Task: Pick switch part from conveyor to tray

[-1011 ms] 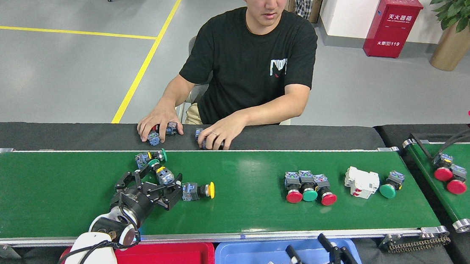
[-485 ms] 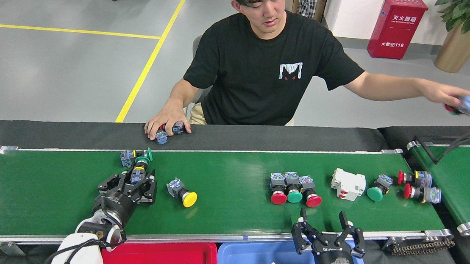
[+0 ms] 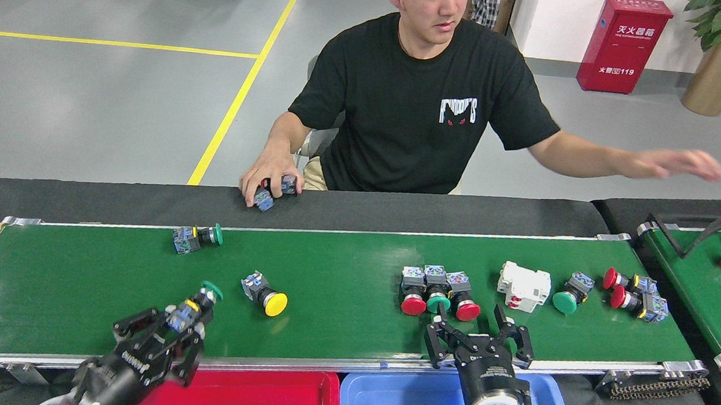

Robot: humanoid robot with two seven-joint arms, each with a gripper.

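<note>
1. Since a moment ago, left tool pulled back toward the red tray, clenched on a green-capped switch part.
2. Right tool, fingers spread, reached over the conveyor edge.
3. Grey floor with yellow lines.
4. Red cabinet reads "119".

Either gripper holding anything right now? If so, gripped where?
Left gripper holds a green-capped switch part, pinched on its blue-grey body with the cap poking out past the fingers. Right gripper is open and holds nothing.
</note>
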